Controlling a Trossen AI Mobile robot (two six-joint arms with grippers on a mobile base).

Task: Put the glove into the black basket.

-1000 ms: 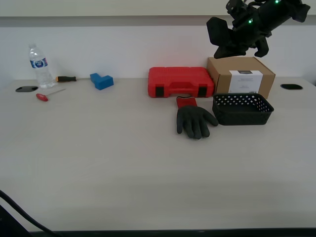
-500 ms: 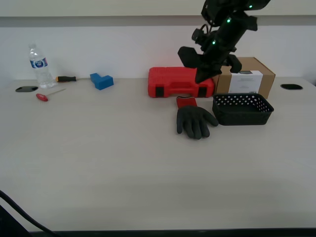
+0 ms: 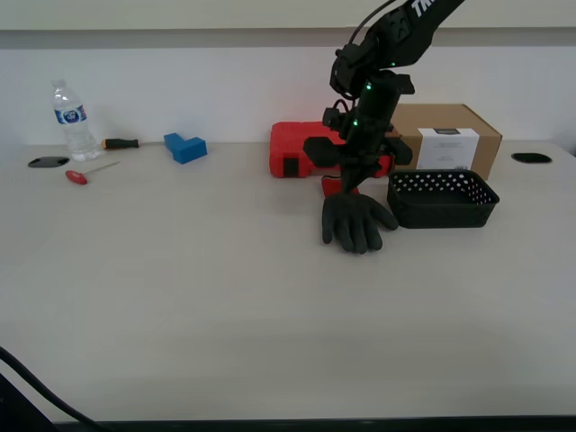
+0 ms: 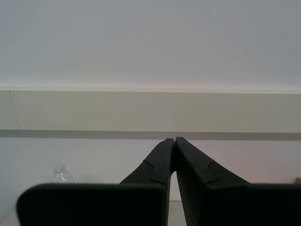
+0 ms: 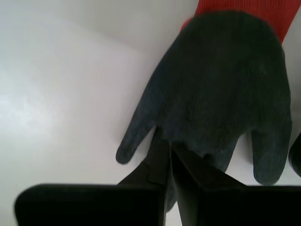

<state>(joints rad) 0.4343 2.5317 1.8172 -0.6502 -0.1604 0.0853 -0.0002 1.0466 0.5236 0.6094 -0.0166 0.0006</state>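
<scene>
The dark grey glove [image 3: 357,221] with a red cuff lies flat on the table, fingers toward the front, just to the exterior view's left of the black perforated basket [image 3: 442,199]. My first gripper [image 3: 347,185] hangs right above the glove's cuff end, jaws shut with nothing between them. In the first wrist view the glove [image 5: 221,89] fills the frame under the closed tips of my first gripper [image 5: 170,147]; I cannot tell whether they touch it. My second gripper [image 4: 174,141] is shut and empty, pointing at the wall, and does not show in the exterior view.
A red tool case [image 3: 301,148] and a brown cardboard box [image 3: 447,135] stand right behind the glove and basket. At the exterior view's far left are a water bottle [image 3: 70,121], a blue block [image 3: 184,147] and two screwdrivers [image 3: 87,173].
My first arm has swung down and toward the exterior view's left, from high above the cardboard box to just over the glove. The glove and basket have not moved.
</scene>
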